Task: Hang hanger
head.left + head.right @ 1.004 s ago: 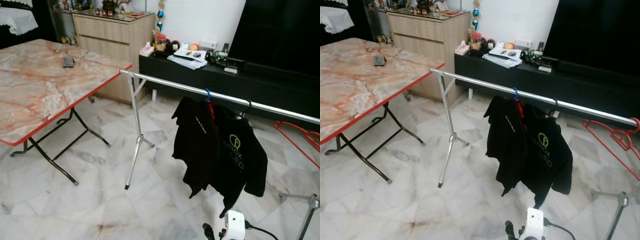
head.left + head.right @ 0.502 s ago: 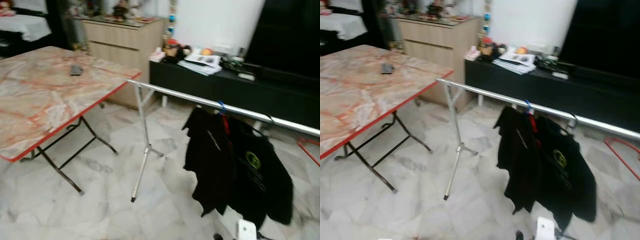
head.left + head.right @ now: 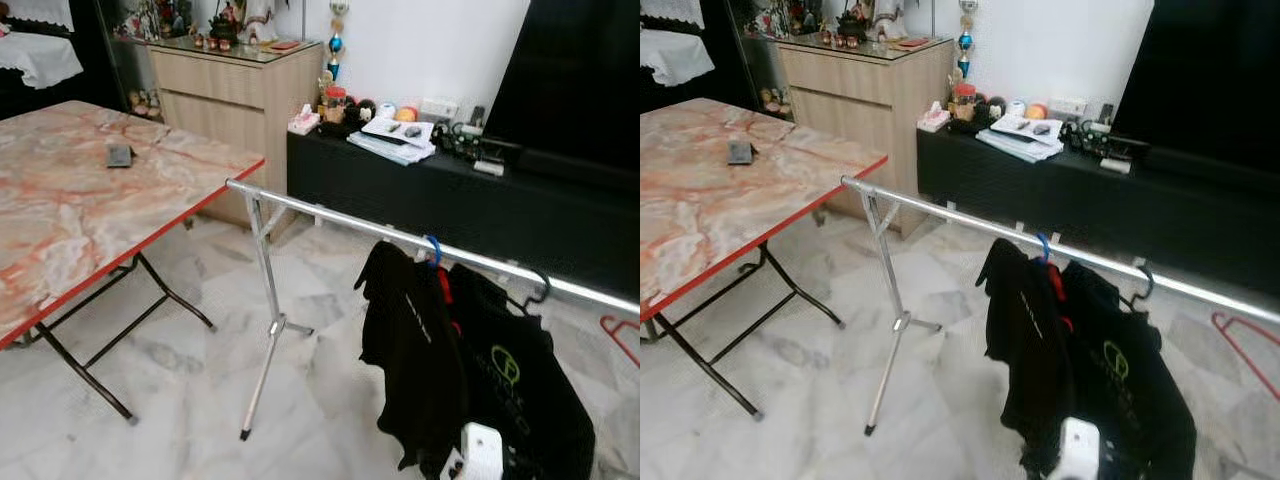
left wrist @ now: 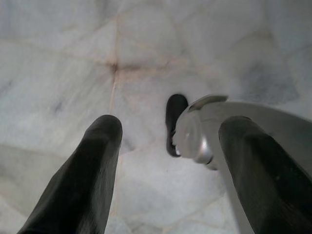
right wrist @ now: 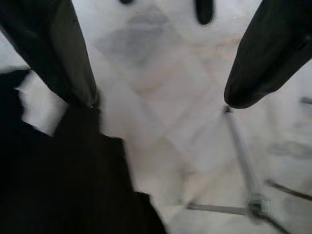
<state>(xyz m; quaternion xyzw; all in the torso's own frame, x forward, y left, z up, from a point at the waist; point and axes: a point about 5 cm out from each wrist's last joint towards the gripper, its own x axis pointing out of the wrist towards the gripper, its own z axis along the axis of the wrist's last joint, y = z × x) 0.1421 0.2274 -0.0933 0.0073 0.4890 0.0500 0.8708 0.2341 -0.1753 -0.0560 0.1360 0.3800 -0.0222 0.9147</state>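
1. The left gripper and right gripper hang over marble floor, fingers spread wide, holding nothing.
2. A black hanger hooks the silver rail, carrying a black shirt with an unreadable green logo.
3. Red hanger lies beyond.

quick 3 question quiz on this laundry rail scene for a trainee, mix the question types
1. True or false: two black t-shirts hang on the long silver clothes rail.
2. Multiple choice: what lies on the marble-patterned folding table with the red edge? A) a small dark flat rectangular object B) a red hanger C) a tissue box
3. Fill the blank: in its wrist view, the left gripper points down at the pale marble floor with its fingers ____.

Key: 1 true. 2 A, the small dark flat rectangular object. 3 open, nothing between them.
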